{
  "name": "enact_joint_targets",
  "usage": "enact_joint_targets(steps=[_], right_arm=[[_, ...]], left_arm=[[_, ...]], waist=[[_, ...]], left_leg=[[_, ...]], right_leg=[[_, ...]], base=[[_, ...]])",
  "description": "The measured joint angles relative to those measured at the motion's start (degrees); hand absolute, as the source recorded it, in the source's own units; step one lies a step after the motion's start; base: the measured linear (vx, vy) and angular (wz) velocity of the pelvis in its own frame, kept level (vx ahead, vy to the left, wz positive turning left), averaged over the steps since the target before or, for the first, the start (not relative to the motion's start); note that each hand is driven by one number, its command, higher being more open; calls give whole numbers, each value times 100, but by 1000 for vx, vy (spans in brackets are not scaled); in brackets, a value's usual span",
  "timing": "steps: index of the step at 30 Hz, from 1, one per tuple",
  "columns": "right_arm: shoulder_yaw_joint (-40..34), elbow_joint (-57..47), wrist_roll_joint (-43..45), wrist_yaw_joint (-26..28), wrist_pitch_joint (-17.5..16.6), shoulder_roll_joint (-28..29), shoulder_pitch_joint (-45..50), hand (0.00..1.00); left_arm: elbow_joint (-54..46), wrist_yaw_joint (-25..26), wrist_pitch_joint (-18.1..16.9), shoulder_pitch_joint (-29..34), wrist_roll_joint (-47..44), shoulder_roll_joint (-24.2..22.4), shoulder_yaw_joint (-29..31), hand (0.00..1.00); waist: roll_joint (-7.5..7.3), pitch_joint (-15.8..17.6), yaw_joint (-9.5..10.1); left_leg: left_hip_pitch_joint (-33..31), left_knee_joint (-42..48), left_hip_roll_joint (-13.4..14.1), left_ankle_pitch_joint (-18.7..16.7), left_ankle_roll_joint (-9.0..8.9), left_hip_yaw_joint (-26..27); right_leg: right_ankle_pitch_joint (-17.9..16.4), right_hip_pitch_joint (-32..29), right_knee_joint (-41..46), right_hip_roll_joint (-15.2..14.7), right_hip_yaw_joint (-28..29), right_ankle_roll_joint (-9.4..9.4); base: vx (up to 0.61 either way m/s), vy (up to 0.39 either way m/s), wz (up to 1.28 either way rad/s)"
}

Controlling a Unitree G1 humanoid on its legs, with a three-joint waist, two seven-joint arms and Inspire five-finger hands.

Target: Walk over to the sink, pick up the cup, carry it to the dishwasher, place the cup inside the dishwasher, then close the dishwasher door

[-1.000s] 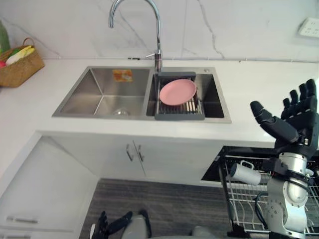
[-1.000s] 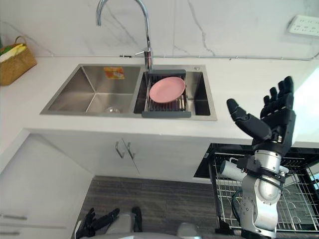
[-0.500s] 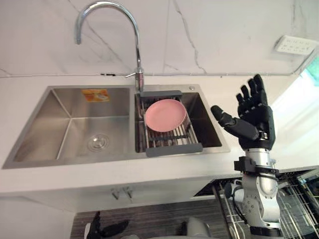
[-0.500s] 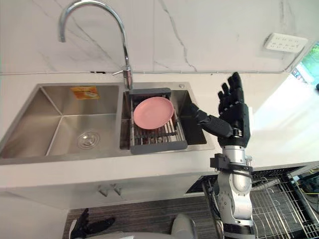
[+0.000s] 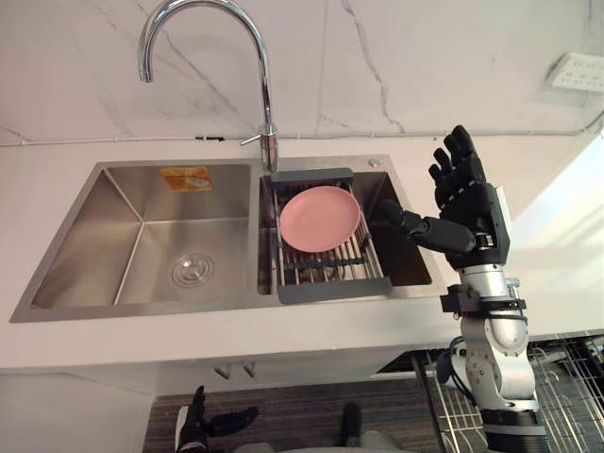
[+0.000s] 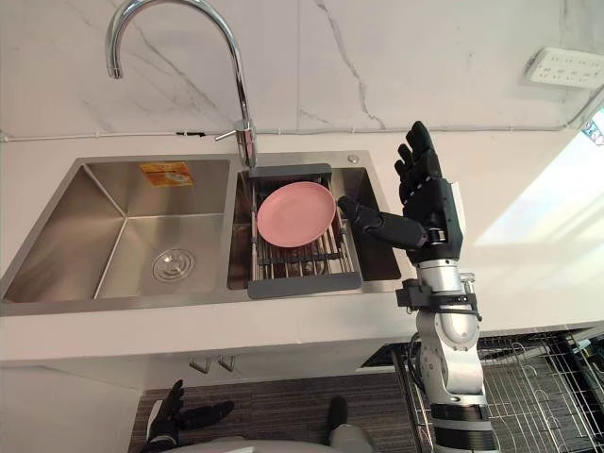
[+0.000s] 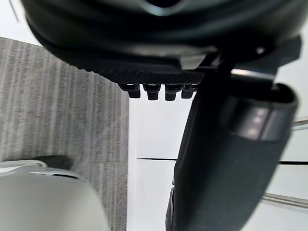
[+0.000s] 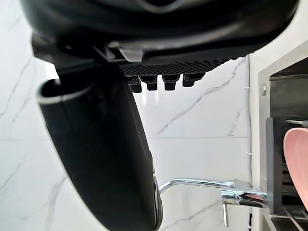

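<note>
**Left and right eye views:** a head-mounted stereo pair looks steeply down over the bench (image 5: pixel 94 340) and double sink (image 5: pixel 142 245) and faces the marble wall (image 5: pixel 425 57). Both views share the faucet (image 5: pixel 268 104), the pink plate (image 5: pixel 320 218) on its rack (image 5: pixel 330 288) and the right robot hand (image 5: pixel 469 212), with a slight sideways offset.

**Left wrist view:** sighted very close along the left robot hand (image 7: pixel 231 159), towards the grey floor (image 7: pixel 62 110) and white cabinet fronts (image 7: pixel 149 192).

**Right wrist view:** equally close along the right robot hand, towards the wall, faucet and plate edge.
</note>
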Motion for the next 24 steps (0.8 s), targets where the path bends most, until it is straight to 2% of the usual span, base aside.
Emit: enact_joint_targets(steps=[2, 5, 8, 9, 10, 14, 19, 24], right_arm=[[29, 10, -284, 65, 239, -225, -35, 100], [175, 9, -1539, 107, 545, -732, -198, 100], [302, 7, -2942, 188, 808, -1065, -610, 100], [307, 6, -3166, 189, 819, -1095, -670, 100], [322, -5, -3750, 187, 819, -1169, -774, 100], [549, -60, -4747, 186, 816, -1430, -885, 100], [1044, -82, -5659, 186, 808, -1507, -1013, 100], [1522, 28, -6073, 194, 745, -1565, -1218, 100]], left_arm=[[159, -158, 163, 0, -51, 7, 111, 100], [359, -359, 468, 45, -251, 23, 366, 100], [430, -473, 744, 32, -421, 103, 615, 100], [450, -486, 759, 28, -418, 117, 623, 100], [545, -489, 777, -15, -415, 147, 631, 100], [646, -459, 850, -89, -371, 231, 633, 100], [786, -383, 899, -204, -277, 229, 659, 100], [779, -376, 904, -213, -264, 229, 656, 100]], waist=[[-6, 1, -2], [-50, -12, -10], [-166, -79, 2], [-182, -89, 2], [-216, -121, 2], [-303, -190, -3], [-303, -204, -1], [-299, -213, 4]], left_leg=[[16, 12, 12, 7, -14, 3], [53, -8, 35, 5, -39, 18], [58, -7, 59, 5, -45, 52], [60, -7, 60, 5, -47, 56], [64, -7, 57, 5, -47, 65], [63, -14, 51, 5, -47, 78], [43, -15, 46, 8, -49, 70], [5, -30, 45, 37, -72, 15]], right_leg=[[-2, 18, 1, 0, -13, 2], [-22, 68, -15, 5, -41, 14], [-26, 55, -18, 41, 7, -9], [-24, 55, -18, 43, 13, -12], [-18, 54, -18, 42, 24, -16], [-15, 42, -19, 43, 39, -15], [-14, 24, -19, 42, 35, -15], [-11, 2, -20, 34, -26, -19]], base=[[0, 0, 2], [-6, 0, 2], [-12, -3, -4], [0, 0, 0], [0, 0, 0], [0, 0, -1], [0, 0, 0], [0, 0, 5]])
